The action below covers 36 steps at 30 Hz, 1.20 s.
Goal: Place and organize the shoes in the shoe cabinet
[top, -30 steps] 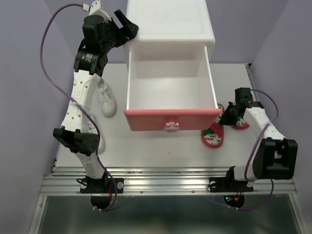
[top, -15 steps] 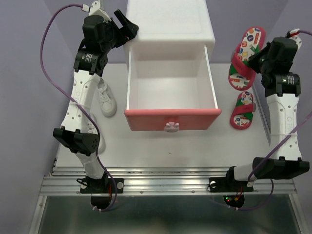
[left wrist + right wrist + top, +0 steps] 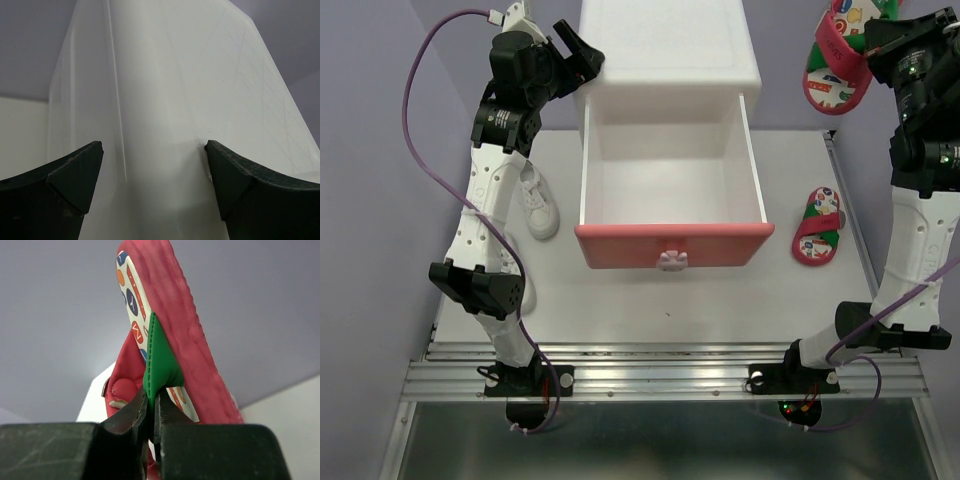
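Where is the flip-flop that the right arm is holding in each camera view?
Top external: upper right corner, the flip-flop hangs from the right end effector.
Left wrist: not in it; only the cabinet shows.
Right wrist: centre, green strap pinched.
Shared landmark: the purple wall.

We see the drawer point(image 3: 670, 185) open from above, floor bare — right of it one flip-flop point(image 3: 818, 226) lies on the desk point(image 3: 650, 310); left, a sneaker point(image 3: 538, 205), apparently partly under the left arm point(image 3: 485, 200).

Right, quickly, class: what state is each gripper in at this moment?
Left gripper: open, fingers either side of the shoe cabinet corner, gripping nothing.
Right gripper: shut on a red flip-flop, pinching its green strap.
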Available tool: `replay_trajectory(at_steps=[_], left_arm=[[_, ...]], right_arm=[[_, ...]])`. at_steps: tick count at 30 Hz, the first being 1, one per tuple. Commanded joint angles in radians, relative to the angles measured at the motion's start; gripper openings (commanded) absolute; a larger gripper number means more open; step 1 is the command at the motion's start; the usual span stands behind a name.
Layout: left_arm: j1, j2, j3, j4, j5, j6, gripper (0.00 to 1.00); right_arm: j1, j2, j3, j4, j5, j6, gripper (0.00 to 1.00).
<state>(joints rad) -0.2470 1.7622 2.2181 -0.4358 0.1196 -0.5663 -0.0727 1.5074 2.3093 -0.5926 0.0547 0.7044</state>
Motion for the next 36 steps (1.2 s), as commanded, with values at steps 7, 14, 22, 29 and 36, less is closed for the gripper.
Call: replay_trajectory(at_steps=[7, 14, 22, 29, 36], left_arm=[[0.015, 0.036, -0.066, -0.290, -0.044, 0.082, 0.94], [0.014, 0.039, -0.063, -0.279, -0.032, 0.069, 0.94], [0.014, 0.034, -0.066, -0.273, -0.047, 0.054, 0.94], [0.012, 0.033, -0.060, -0.267, -0.066, 0.046, 0.94], [0.012, 0.034, -0.067, -0.261, -0.075, 0.028, 0.94]], right_arm=[[-0.004, 0.017, 0.078, 0.298, -0.407, 0.308, 0.01], [-0.004, 0.059, 0.111, 0.435, -0.619, 0.506, 0.01], [0.022, 0.017, 0.061, 0.386, -0.659, 0.462, 0.01], [0.252, 0.030, 0.050, 0.297, -0.589, 0.353, 0.01], [0.461, -0.007, -0.043, 0.263, -0.445, 0.282, 0.01]])
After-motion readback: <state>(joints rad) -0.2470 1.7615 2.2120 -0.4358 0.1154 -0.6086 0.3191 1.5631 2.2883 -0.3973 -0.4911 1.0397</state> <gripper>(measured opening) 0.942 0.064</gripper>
